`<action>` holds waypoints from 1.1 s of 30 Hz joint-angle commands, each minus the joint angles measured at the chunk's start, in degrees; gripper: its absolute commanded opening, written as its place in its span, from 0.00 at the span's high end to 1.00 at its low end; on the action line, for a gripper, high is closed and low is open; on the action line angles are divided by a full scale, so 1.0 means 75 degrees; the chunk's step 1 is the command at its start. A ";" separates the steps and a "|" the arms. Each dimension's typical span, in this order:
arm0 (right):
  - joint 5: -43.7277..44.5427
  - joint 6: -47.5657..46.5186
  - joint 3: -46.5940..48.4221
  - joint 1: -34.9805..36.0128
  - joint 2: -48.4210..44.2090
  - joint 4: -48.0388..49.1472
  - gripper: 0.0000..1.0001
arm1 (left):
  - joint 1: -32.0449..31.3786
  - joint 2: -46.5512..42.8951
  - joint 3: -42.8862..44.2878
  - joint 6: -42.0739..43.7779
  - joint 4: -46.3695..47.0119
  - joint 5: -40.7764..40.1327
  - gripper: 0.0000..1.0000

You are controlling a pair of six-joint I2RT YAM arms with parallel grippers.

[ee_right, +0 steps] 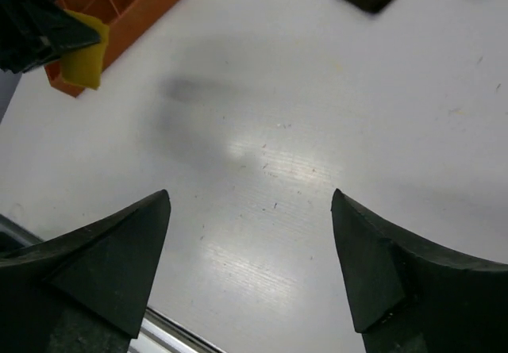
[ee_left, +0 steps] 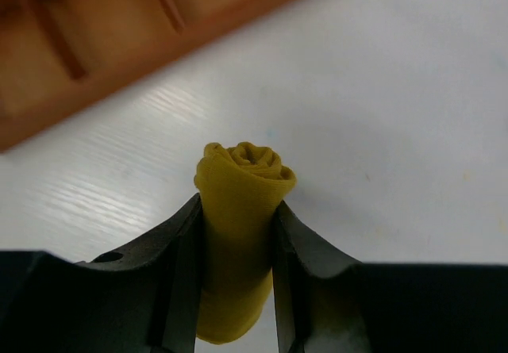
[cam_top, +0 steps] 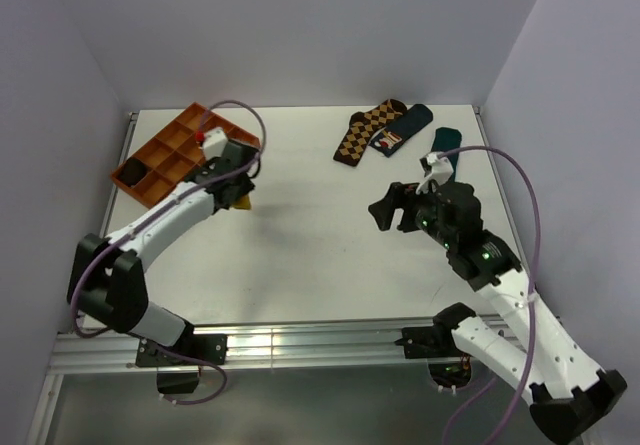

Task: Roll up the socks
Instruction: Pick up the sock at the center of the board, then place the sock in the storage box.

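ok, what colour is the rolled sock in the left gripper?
The sock is mustard yellow; the left wrist view shows it best.

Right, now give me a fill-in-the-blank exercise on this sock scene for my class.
1. The yellow sock in the left tool is ___ up.
2. The right tool stands ___, holding nothing.
3. The orange tray lies nearest the ___ tool.
Missing words: rolled; open; left.

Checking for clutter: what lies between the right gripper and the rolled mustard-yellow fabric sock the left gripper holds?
Only bare white tabletop, up to the sock, in the right wrist view.
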 commanded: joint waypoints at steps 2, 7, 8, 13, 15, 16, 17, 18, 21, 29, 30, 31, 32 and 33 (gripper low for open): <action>0.0618 -0.0382 0.0230 -0.0054 -0.0966 -0.0051 0.07 | 0.1486 -0.0905 -0.0040 0.0841 -0.0050 0.0042 1.00; 0.0689 -0.0418 -0.0039 -0.0054 -0.1496 0.0148 0.05 | 0.2907 -0.1048 -0.0123 0.1475 0.0664 0.0641 1.00; 0.0875 -0.0452 -0.0109 -0.0054 -0.1555 0.0264 0.05 | 0.3338 -0.1012 -0.0134 0.1708 0.0817 0.0944 1.00; 0.0935 -0.0511 -0.0344 -0.0042 -0.1719 0.0324 0.05 | 0.4127 -0.0743 -0.0637 0.2108 0.1825 0.1740 1.00; 0.0924 -0.0558 -0.0368 -0.0007 -0.1708 0.0312 0.05 | 0.4526 -0.0649 -0.0790 0.2365 0.2223 0.1768 1.00; 0.0935 -0.0570 -0.0379 0.0017 -0.1696 0.0312 0.05 | 0.4584 -0.0614 -0.0953 0.2436 0.2341 0.1814 1.00; 0.0935 -0.0593 -0.0368 0.0028 -0.1673 0.0324 0.05 | 0.4747 -0.0567 -0.1036 0.2518 0.2585 0.1942 1.00; 0.0947 -0.0605 -0.0414 0.0063 -0.1638 0.0370 0.05 | 0.4842 -0.0474 -0.1083 0.2542 0.2669 0.2071 1.00; 0.0889 -0.0652 -0.0438 0.0110 -0.1544 0.0476 0.05 | 0.5100 -0.0309 -0.1306 0.2706 0.2950 0.2400 1.00; 0.0877 -0.0746 -0.0485 0.0134 -0.1485 0.0500 0.05 | 0.5462 -0.0297 -0.1529 0.3654 0.3876 0.2914 1.00; 0.0877 -0.0769 -0.0473 0.0134 -0.1473 0.0500 0.05 | 0.5522 -0.0297 -0.1482 0.3748 0.3900 0.2951 1.00; 0.0900 -0.0781 -0.0461 0.0134 -0.1462 0.0477 0.05 | 0.5604 -0.0250 -0.1366 0.3830 0.3900 0.3009 1.00; 0.0923 -0.0804 -0.0450 0.0157 -0.1450 0.0465 0.05 | 0.5732 -0.0227 -0.1295 0.3959 0.4121 0.3044 1.00; 0.0912 -0.0804 -0.0450 0.0157 -0.1450 0.0465 0.05 | 0.5803 -0.0192 -0.1260 0.4018 0.4181 0.3161 1.00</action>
